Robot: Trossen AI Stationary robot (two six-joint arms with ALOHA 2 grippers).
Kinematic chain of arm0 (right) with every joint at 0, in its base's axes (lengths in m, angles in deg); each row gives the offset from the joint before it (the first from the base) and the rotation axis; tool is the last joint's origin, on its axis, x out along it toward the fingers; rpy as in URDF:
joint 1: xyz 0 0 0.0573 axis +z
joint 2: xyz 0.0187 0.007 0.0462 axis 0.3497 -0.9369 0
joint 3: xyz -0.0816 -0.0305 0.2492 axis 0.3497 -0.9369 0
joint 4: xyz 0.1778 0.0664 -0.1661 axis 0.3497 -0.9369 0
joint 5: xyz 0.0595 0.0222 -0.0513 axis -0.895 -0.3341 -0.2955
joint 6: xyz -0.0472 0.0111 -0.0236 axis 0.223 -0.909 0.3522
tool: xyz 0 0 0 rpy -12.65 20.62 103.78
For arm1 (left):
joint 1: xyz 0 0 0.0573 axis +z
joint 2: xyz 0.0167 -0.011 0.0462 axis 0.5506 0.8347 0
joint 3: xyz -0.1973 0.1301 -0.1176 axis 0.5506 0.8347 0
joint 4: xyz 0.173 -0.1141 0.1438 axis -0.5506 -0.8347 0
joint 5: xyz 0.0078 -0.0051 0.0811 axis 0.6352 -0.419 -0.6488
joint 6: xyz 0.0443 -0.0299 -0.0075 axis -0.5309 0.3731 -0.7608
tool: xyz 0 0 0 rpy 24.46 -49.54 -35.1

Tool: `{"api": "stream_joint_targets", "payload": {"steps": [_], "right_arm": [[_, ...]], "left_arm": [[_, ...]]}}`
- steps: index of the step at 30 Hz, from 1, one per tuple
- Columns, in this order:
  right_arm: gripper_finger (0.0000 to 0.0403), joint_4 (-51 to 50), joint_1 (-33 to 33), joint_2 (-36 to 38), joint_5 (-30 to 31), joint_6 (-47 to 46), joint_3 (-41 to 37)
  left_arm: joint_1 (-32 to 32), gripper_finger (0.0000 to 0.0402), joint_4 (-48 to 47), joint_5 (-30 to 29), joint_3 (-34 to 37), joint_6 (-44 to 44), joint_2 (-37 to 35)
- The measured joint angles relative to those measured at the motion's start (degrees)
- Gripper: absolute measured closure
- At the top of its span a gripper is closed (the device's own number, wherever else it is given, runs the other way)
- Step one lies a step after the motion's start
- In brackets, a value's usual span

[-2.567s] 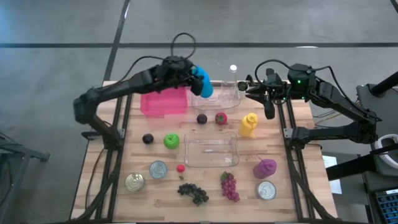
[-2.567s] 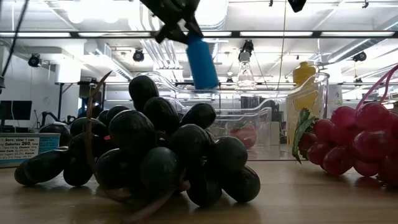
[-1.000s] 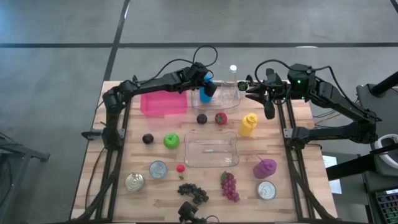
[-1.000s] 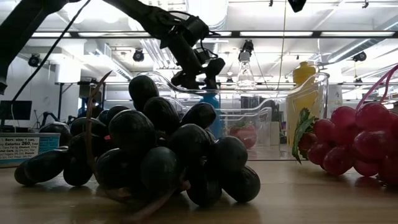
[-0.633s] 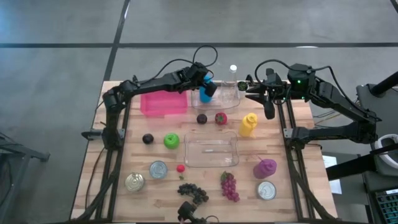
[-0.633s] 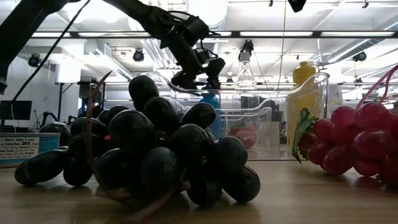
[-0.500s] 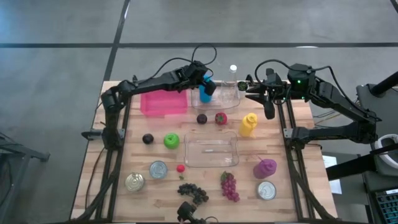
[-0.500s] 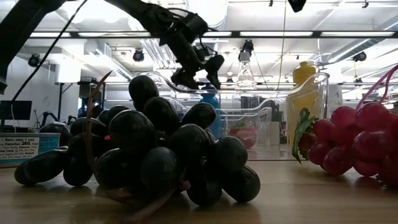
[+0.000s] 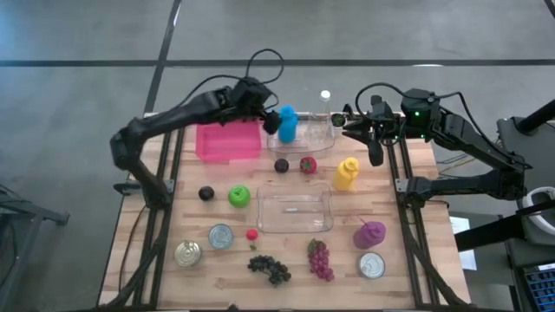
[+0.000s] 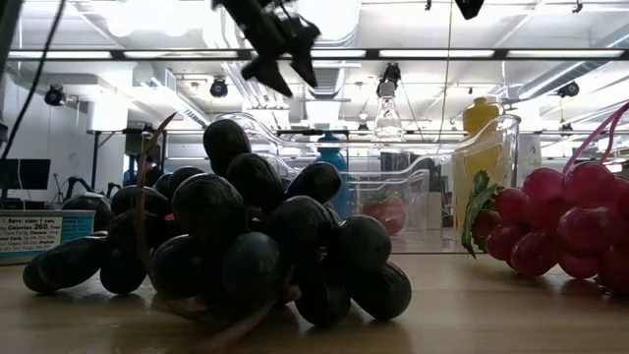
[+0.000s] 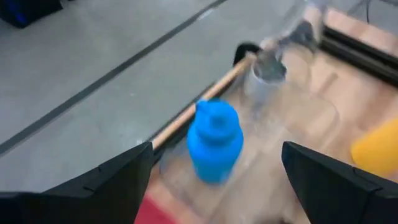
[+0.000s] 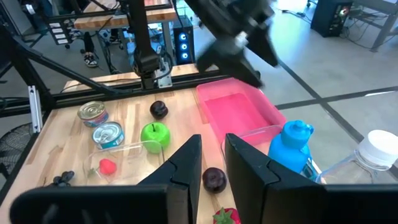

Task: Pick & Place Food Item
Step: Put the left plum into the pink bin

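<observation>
Wooden desk (image 9: 191, 221) carrying everything, slatted top in the high view. Two dark arms over its far edge. Pink tray (image 9: 228, 141) at the far left; clear container (image 9: 310, 130) beside it toward the right, and a second clear container (image 9: 295, 212) nearer the middle.

Blue bottle (image 9: 287, 124) standing upright inside the far clear container, at its end next to the pink tray; also seen in the left wrist view (image 11: 214, 141) and the right wrist view (image 12: 292, 147). Left gripper (image 9: 270, 118) just beside the bottle on the pink-tray side, apart from it, fingers spread wide and holding nothing; raised high in the low view (image 10: 278, 59). Right gripper (image 9: 346, 123) at the far right end of the same container, fingers drawn narrow with a slim gap between them, nothing seen held.

Clear capped bottle (image 9: 325, 99) at the far rim of that container. Yellow bottle (image 9: 346, 173) and purple bottle (image 9: 368, 234) on the right side. Green apple (image 9: 239, 197), dark plum (image 9: 206, 193), another plum (image 9: 282, 165) and a strawberry (image 9: 308, 165) mid-desk. Three cans along the near part (image 9: 221, 236) (image 9: 187, 253) (image 9: 372, 265). Dark grapes (image 9: 270, 269) and red grapes (image 9: 320, 259) near the front edge, a small red fruit (image 9: 252, 234) between can and container.
</observation>
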Motion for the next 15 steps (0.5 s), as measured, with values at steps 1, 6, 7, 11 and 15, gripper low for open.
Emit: {"api": "stream_joint_targets", "payload": {"steps": [1, 6, 7, 11, 15], "right_arm": [[0.0337, 0.0, -0.01, 0.0, 0.0, -0.02, 0.0], [0.0328, 0.04, 0.0, 0.0, 0.0, -0.01, 0.0], [0.0326, 0.04, 0.01, 0.0, 0.01, 0.0, 0.0], [0.0319, 0.02, -0.01, 0.0, 0.02, 0.0, 0.0], [0.0313, 0.02, 0.01, 0.0, 0.01, 0.0, 0.0]], "left_arm": [[-0.57, 0.0045, -1.61, 0.0, 0.03, 0.01, -1.13], [-3.56, 0.004, -5.95, -0.01, 0.03, 0.01, -6.56], [-4.22, 0.0039, -6.62, -0.01, 0.03, -0.03, -7.41], [-7.06, 0.0041, -6.65, 0.02, 0.05, -0.05, -9.96], [-9.46, 0.0047, -6.62, 0.02, 0.06, -0.05, -11.05]]}}
